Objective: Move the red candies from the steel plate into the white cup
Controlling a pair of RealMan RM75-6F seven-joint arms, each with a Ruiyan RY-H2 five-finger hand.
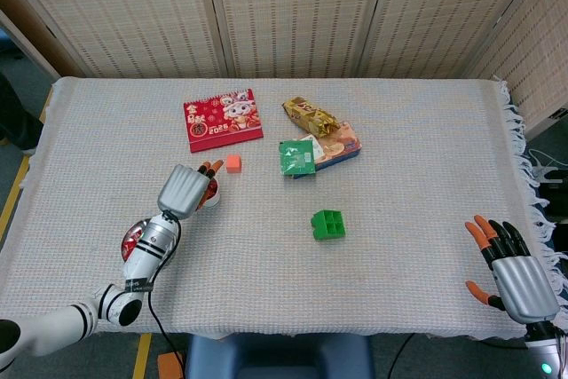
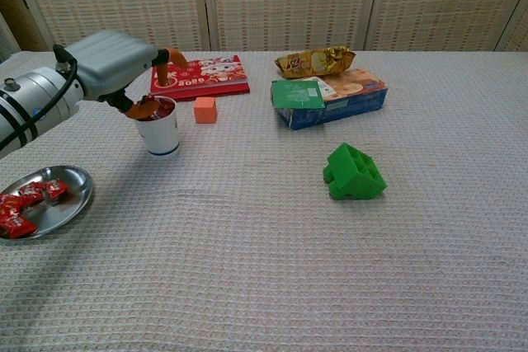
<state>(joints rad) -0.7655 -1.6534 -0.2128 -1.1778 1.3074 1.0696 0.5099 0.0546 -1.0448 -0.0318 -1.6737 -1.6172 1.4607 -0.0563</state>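
Far left in the chest view: steel plate (image 2: 68, 180), cut by the frame edge, with red candies (image 2: 25, 202) lying in it; number hard to tell. In the head view, plate (image 1: 130, 235) mostly hidden behind the left forearm, only a rim and a bit of red visible. Just right of it, left hand (image 2: 115, 63) poised over the white cup (image 2: 160, 133), fingers (image 2: 169, 59) spread and lifted, nothing clearly gripped; thumb tip low at the cup's rim. Could not tell whether touching the rim or the red candy (image 2: 154, 108) heaped at the cup's mouth. Cup itself nearly covered by the hand in the head view. Beside the cup, small orange cube (image 2: 205, 110), apart from it. Behind, red calendar (image 2: 206, 77), its near left corner hidden by the fingers. Further right, gold snack bag (image 2: 315, 61) touching the blue box (image 2: 346, 96) with green packet (image 2: 299, 93) on top. In front, green block (image 2: 354, 172) alone on the tablecloth (image 2: 264, 269). Far right, seen only in the head view: right hand (image 1: 515, 277) at the table's near corner, fingers spread, empty, wrist cut by the frame bottom.
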